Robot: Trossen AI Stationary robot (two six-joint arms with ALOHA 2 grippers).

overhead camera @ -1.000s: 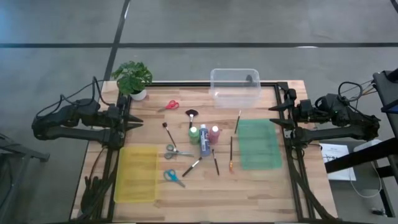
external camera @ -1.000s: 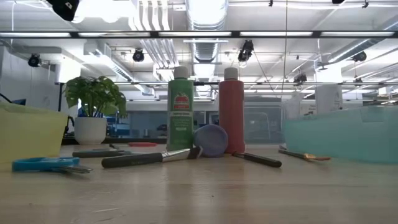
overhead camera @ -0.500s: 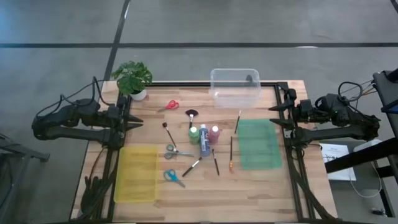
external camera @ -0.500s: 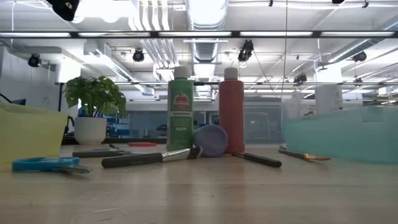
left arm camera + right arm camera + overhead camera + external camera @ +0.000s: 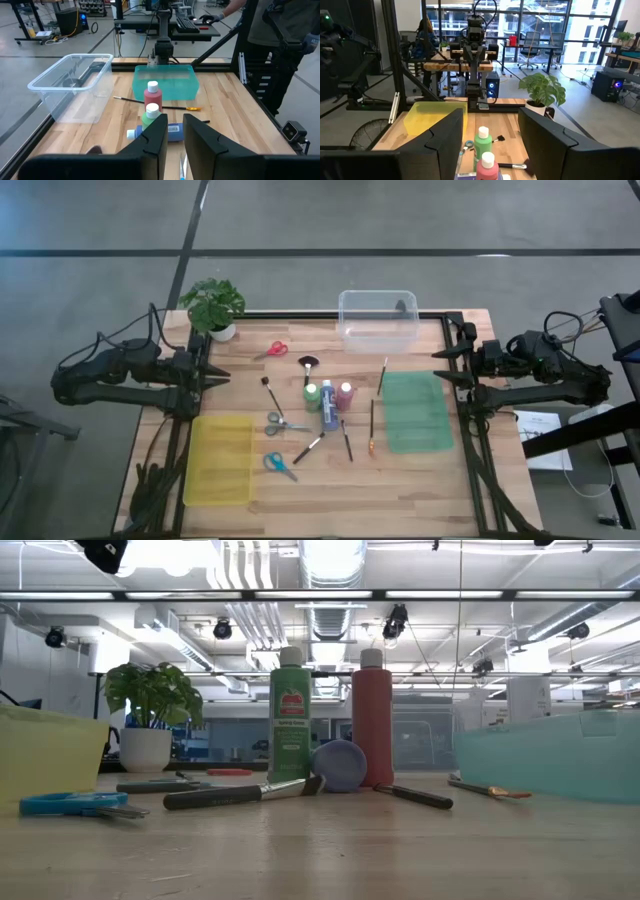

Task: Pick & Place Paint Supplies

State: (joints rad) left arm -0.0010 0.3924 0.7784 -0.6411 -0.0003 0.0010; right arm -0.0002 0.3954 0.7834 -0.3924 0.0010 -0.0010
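The paint supplies lie mid-table. A green bottle and a pink bottle stand upright, and a blue bottle lies on its side between them. Around them lie red scissors, grey scissors, blue scissors and several thin brushes. My left gripper hangs at the table's left edge, open by a narrow gap. At the right edge my right gripper stands about half open. Both point toward the middle and hold nothing.
A yellow tray lies near left and a green tray at the right. A clear plastic bin stands at the far edge. A potted plant stands at the far left corner. A person shows beyond the table in the left wrist view.
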